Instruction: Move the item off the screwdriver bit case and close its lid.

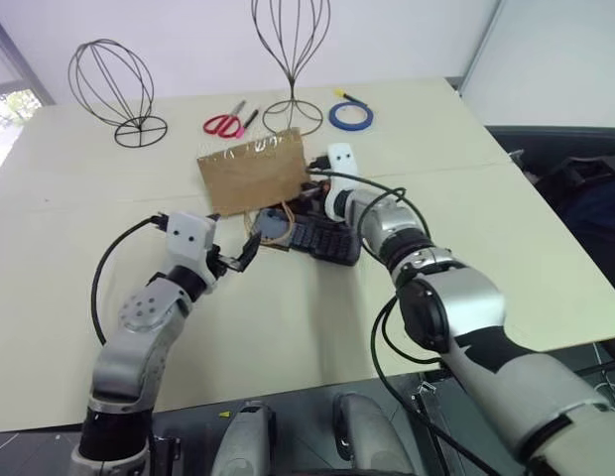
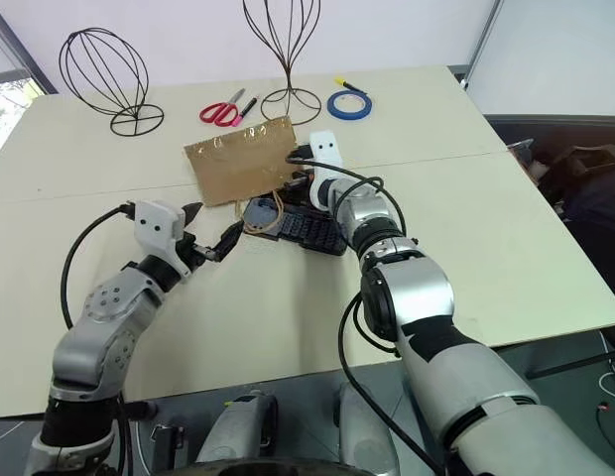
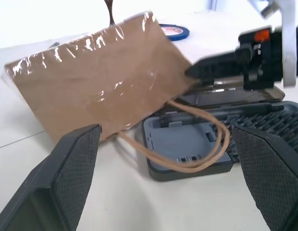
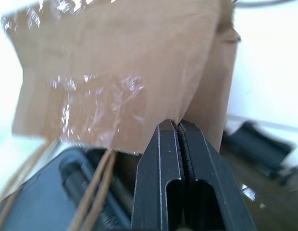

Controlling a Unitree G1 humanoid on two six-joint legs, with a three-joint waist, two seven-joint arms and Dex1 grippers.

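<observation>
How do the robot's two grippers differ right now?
The right gripper is shut on an edge of the paper bag, tilting it up over the bit case; the left gripper is open and holds nothing. The right one reaches out over the case; the left one sits short of it, pointing at the bag. Both have two black fingers.

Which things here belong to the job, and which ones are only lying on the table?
Belong to the job: paper bag, pinched by the right gripper; screwdriver bit case; its open lid.

Only lying about: red scissors, blue tape roll, two wire head forms, marker.
</observation>
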